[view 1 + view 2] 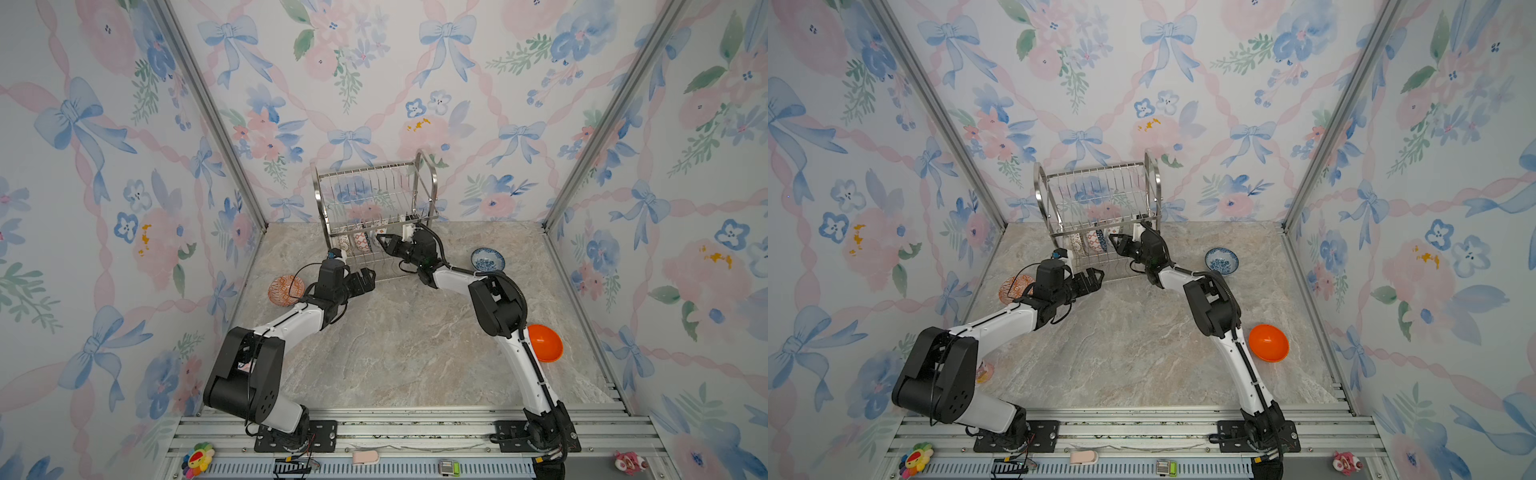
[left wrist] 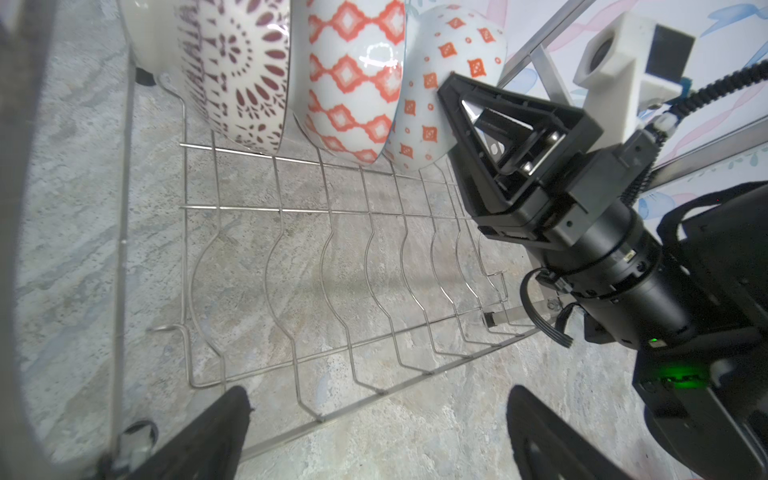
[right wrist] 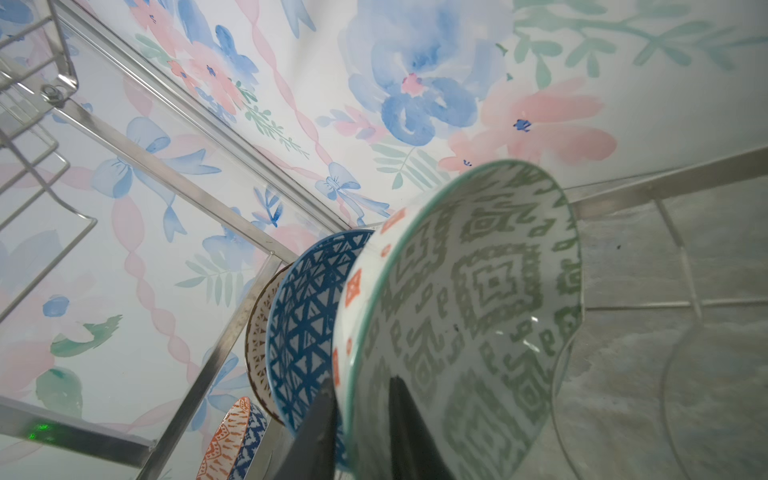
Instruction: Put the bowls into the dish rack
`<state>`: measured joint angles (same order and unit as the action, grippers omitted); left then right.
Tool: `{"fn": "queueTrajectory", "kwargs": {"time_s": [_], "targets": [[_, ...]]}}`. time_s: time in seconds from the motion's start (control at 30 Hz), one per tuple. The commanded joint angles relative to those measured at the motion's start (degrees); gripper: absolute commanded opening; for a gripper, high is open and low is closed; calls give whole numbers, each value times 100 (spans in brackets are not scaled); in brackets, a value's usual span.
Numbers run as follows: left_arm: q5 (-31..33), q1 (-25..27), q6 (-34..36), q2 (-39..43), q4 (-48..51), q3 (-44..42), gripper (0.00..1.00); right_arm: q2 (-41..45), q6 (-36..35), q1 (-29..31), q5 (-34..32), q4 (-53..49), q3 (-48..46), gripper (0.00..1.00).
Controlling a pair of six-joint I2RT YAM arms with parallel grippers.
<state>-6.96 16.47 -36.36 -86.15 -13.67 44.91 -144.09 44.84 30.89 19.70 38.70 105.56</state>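
— Right tool (image 1: 381,240) is inside the dish rack (image 1: 374,195), yes?
— Yes, in the lower tier. Its fingers (image 3: 316,430) straddle the rim of the green-patterned bowl (image 3: 478,311), one outside the wall and one inside. I cannot tell whether they pinch it or stand just off it.
— And that bowl?
— It stands on edge in the lower tier's wires. Just beyond it from the tool are a blue-lattice bowl (image 3: 307,316) and a brown-patterned bowl (image 3: 257,328), side by side in a row.
— The left tool (image 2: 378,397)?
— Released, jaws wide, nothing between them. It hovers over the table (image 1: 407,345) at the rack's front edge, tips toward the lower tier.
— What about the surface and the room?
— The table has a grey-beige marble look. Floral wallpaper (image 1: 104,166) with blue bows and pink ribbons covers three walls, and aluminium posts (image 1: 216,124) stand in the corners.
— Any bowls outside the rack?
— Four, all on the table, one partly hidden by the left arm's elbow. An orange-red patterned bowl (image 1: 284,291) lies just behind the left tool, beside its wrist. A blue-white bowl (image 1: 488,259) sits behind the right tool, near the forearm. A glossy orange bowl (image 1: 545,343) is well behind it, by the upper link.
— Arm poses?
— The left arm (image 1: 286,322) folds sharply at the elbow, with the forearm reaching forward low. The right arm (image 1: 498,307) rises from its base and bends at the elbow, and its forearm slants across to the rack.
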Motion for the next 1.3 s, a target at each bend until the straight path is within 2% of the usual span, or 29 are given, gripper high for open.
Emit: {"fn": "queueTrajectory", "kwargs": {"time_s": [0.0, 0.87, 1.27], "targets": [[236, -89, 53, -152, 519, -34, 98, -257, -15, -358, 42, -806, -326, 24], [234, -87, 56, -130, 536, -26, 98, -145, -212, -272, -19, -651, -469, 31], [230, -76, 67, -148, 542, -26, 98, 119, -524, -267, -170, -684, -656, 34]]}}
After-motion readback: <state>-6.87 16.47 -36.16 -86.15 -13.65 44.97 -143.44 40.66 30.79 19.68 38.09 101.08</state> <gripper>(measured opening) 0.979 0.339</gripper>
